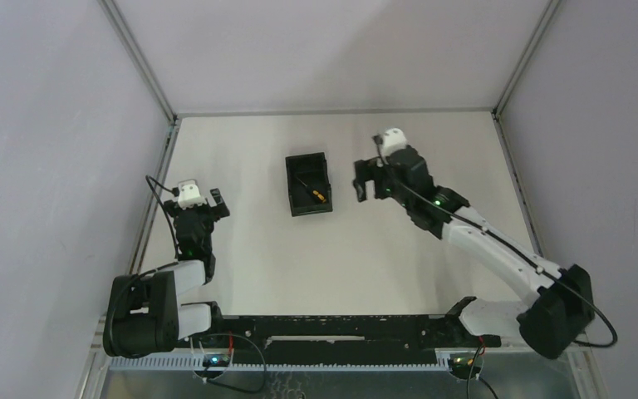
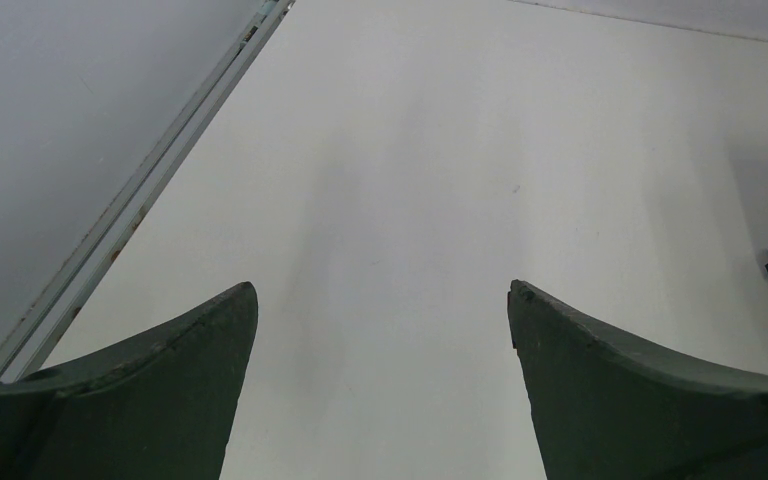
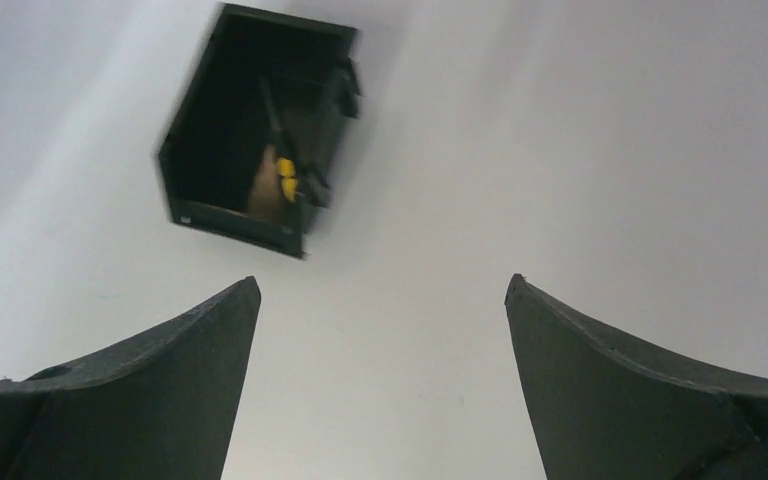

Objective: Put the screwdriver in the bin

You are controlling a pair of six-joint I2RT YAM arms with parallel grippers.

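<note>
screwdriver: I see the small screwdriver with yellow-and-black handle (image 3: 282,170) lying slantwise inside the small black rectangular plastic bin (image 1: 309,210) | right claw (image 3: 380,285): spread fully wide, gripping nothing, near the bin's right side, not touching | left claw (image 2: 382,290): wide apart, empty, over the white desk (image 1: 382,266), well apart from the bin

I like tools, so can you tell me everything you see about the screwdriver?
The screwdriver is small, with a yellow and black handle and a thin dark shaft that looks like metal. It lies slanted inside the black bin, with its handle toward the near wall. Only the bin touches it; nothing holds it. The right wrist view is blurred, so finer details are unclear.
</note>
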